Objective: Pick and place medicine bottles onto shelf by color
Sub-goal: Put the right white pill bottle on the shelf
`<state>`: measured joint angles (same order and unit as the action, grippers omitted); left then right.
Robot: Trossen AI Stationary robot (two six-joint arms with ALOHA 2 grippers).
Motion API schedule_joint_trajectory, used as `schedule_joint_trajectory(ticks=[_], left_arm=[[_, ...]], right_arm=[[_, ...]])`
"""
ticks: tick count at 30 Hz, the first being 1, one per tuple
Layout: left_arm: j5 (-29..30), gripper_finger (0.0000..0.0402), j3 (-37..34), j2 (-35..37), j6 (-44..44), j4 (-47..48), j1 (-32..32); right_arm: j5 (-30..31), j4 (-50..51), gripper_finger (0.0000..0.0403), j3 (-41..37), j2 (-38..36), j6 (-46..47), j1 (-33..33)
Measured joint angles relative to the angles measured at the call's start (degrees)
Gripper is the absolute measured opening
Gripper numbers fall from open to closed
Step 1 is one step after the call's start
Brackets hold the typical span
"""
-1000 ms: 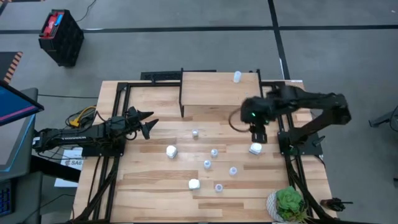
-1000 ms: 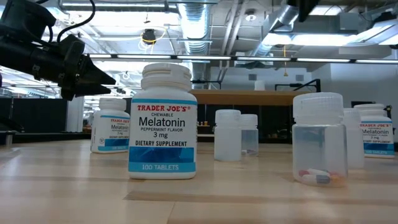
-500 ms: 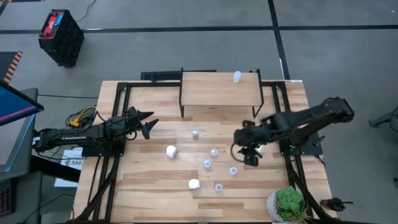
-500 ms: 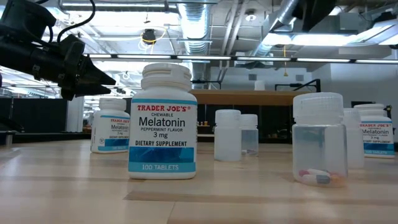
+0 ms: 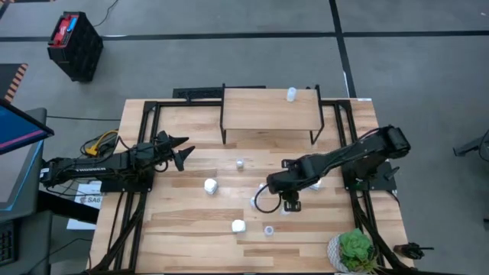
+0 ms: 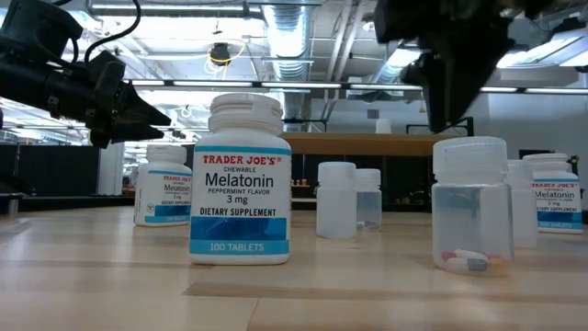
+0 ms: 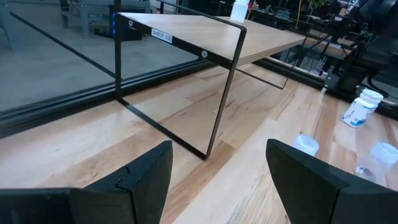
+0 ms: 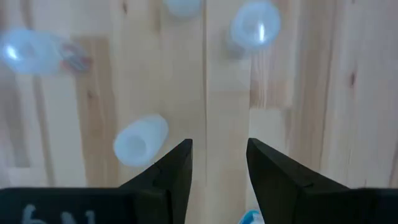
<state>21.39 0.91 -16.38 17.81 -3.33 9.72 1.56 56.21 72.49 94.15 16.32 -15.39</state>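
Stock as I read it from my screens, clock taken on the overhead view.

- Shelf: one, at the table's 12 o'clock edge. It carries one pale translucent bottle, at its 1 o'clock corner.
- White labelled bottles: three on the table in the low view: the front one, one behind it, and one at the far side.
- Translucent bottles on the table: I count four in the low view, the nearest with capsules inside. From overhead some are hidden under the right arm.
- Right gripper: one, hovering above the table near 4 o'clock of centre, over the cluster. Its fingers stand partly apart with only bare wood between them; it holds nothing. A translucent bottle stands just beside one finger, apart from it.
- Left gripper: one, waiting at 9 o'clock, fingers spread wide, holding nothing.
- Potted plant: one, at the 5 o'clock corner.
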Motion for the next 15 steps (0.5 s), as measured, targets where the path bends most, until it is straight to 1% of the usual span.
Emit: schedule_joint_trajectory(ticks=[4,7,11,15], left_arm=[[0.0,0.0247,0.0,0.0,-0.01,0.0,0.0],[0.0,0.0247,0.0,0.0,-0.01,0.0,0.02],[0.0,0.0247,0.0,0.0,-0.08,0.0,0.02],[0.0,0.0247,0.0,0.0,-2.15,0.0,0.02]], right_arm=[[-0.06,1.56,0.0167,0.02,0.26,2.52,-1.71],[-0.17,2.2,0.0162,0.02,-1.58,5.9,-3.87],[0.09,1.46,0.0156,0.07,-4.54,13.71,-7.97],[2.21,1.18,0.0152,0.07,-5.38,23.61,-12.72]])
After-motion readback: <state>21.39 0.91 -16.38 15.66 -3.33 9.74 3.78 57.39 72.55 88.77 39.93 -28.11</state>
